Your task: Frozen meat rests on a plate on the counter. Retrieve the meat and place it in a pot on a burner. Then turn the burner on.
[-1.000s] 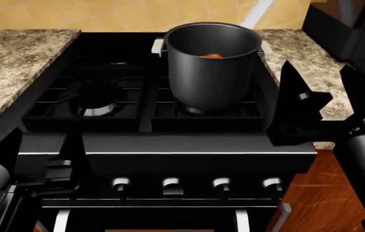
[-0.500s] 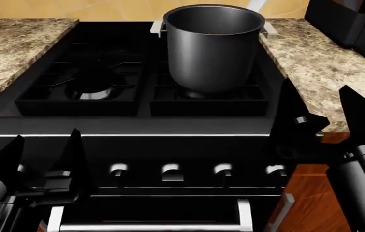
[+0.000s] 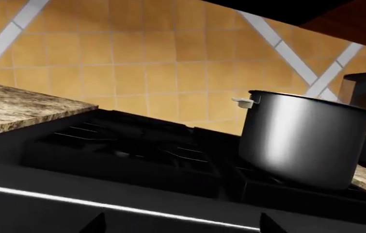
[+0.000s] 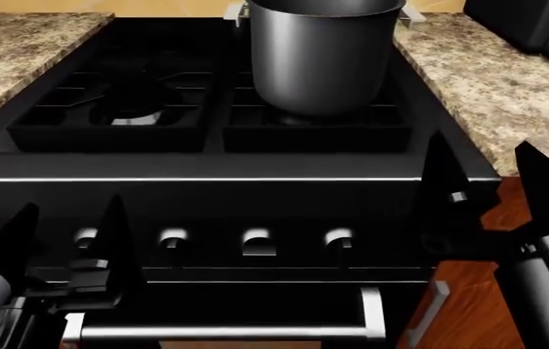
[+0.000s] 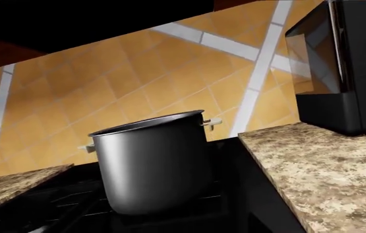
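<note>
Taking the pot (image 4: pixel 321 54) as the landmark: to its left and well below, at the stove's front face, the left gripper (image 4: pixel 65 243) hangs with its jaws apart and nothing between them. Directly left of the pot, the front-left burner (image 4: pixel 129 116) sits bare. The pot itself stands upright on the right-hand burner, its rim cut off by the head view; the frozen meat cannot be seen in any view, and it may lie inside the pot, hidden by the tall wall. Below the pot runs a row of knobs (image 4: pixel 254 238). Right of the pot the granite counter (image 4: pixel 492 80) stretches away, and below that the right gripper (image 4: pixel 488 193) hovers, jaws spread and empty.

The risk I see is picking the wrong knob: they look alike, so a neighbouring one could light the bare burner instead. A gripper closing off-centre might also slip round the knob without turning it.
</note>
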You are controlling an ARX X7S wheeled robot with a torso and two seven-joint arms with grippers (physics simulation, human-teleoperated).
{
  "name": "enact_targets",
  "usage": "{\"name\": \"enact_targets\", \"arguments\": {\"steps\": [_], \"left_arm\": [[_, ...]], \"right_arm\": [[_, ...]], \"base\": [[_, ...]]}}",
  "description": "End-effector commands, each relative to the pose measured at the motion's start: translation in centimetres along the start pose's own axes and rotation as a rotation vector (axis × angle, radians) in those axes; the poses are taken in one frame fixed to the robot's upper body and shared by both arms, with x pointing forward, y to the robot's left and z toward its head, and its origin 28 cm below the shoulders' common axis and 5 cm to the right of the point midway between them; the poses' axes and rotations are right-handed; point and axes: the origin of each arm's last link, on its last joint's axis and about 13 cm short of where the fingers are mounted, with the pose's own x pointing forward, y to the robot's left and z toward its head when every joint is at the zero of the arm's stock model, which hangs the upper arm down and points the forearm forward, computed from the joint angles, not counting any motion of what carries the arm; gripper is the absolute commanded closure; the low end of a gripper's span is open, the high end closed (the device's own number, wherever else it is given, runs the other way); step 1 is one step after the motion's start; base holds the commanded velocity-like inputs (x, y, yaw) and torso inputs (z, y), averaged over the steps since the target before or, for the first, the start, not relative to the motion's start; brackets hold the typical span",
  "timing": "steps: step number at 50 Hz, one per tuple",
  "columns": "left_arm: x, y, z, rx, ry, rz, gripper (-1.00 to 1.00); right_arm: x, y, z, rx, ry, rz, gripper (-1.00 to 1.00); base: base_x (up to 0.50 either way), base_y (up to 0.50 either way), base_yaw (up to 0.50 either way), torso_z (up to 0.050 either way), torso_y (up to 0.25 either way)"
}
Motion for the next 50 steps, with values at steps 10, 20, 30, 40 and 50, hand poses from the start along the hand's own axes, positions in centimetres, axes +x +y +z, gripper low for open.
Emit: {"name": "enact_targets", "arguments": {"steps": [10,20,30,40,50], "left_arm": [[-0.1,-0.1,-0.1,0.011,-0.016,-0.008,-1.0],[-0.1,-0.1,-0.1,0.012,-0.017,-0.009,-1.0],[-0.1,-0.1,-0.2,0.011,-0.016,-0.009,-1.0],[-0.1,-0.1,-0.2,0.01,-0.016,-0.008,-1.0],[-0.1,-0.1,-0.1,0.008,-0.021,-0.011,-1.0]], "right_arm": [[-0.3,-0.5,-1.1,-0.079,0.039,-0.034,-1.0],[-0.4,-0.7,-1.5,-0.106,0.049,-0.049,-1.0],[-0.4,-0.9,-1.6,-0.118,0.057,-0.054,-1.0],[-0.4,-0.9,-1.7,-0.124,0.06,-0.055,-1.0],[-0.5,-1.0,-1.4,-0.14,0.057,-0.059,-1.0]], "base": [[0.0,0.0,0.0,-0.05,0.005],[0.0,0.0,0.0,-0.05,0.005],[0.0,0.0,0.0,-0.05,0.005],[0.0,0.0,0.0,-0.05,0.005],[0.0,0.0,0.0,-0.05,0.005]]}}
